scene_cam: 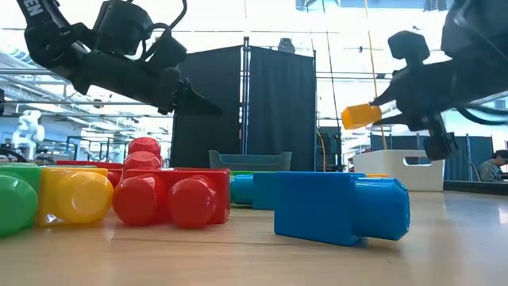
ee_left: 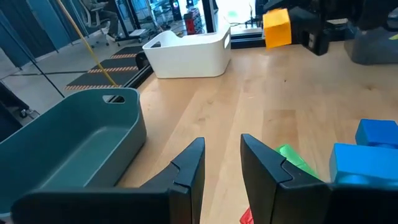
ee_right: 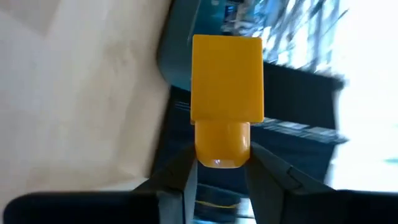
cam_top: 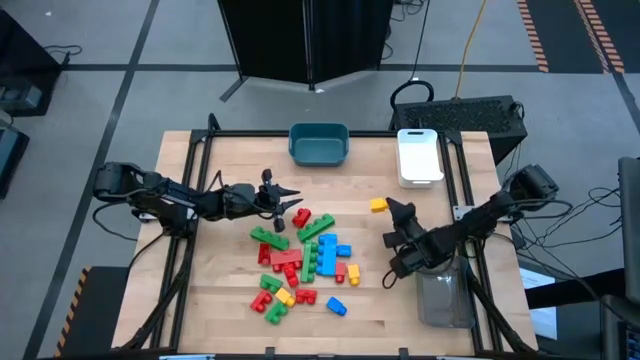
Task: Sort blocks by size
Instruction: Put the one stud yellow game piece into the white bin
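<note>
Several red, green, blue and yellow studded blocks [cam_top: 305, 262] lie in a heap at the table's middle. My right gripper [cam_top: 390, 207] is raised right of the heap, shut on a short yellow block [cam_top: 378, 205]; the block also shows in the low view [scene_cam: 361, 116]. My left gripper [cam_top: 294, 198] hangs open and empty above the table at the heap's far left, pointing toward the table's right; in its wrist view [ee_left: 222, 163] it points toward the white bin. My right gripper pinches the yellow block's single stud [ee_right: 222, 146] between its two fingertips. The block's square body [ee_right: 227, 78] sticks out beyond the fingertips, toward the table's far left. The block is lifted clear of the table.
A teal bin [cam_top: 319, 145] stands at the table's far middle and a white bin [cam_top: 419, 157] at the far right. A clear bin [cam_top: 444, 296] stands at the near right, beside the right arm. Bare wood lies between the heap and the bins.
</note>
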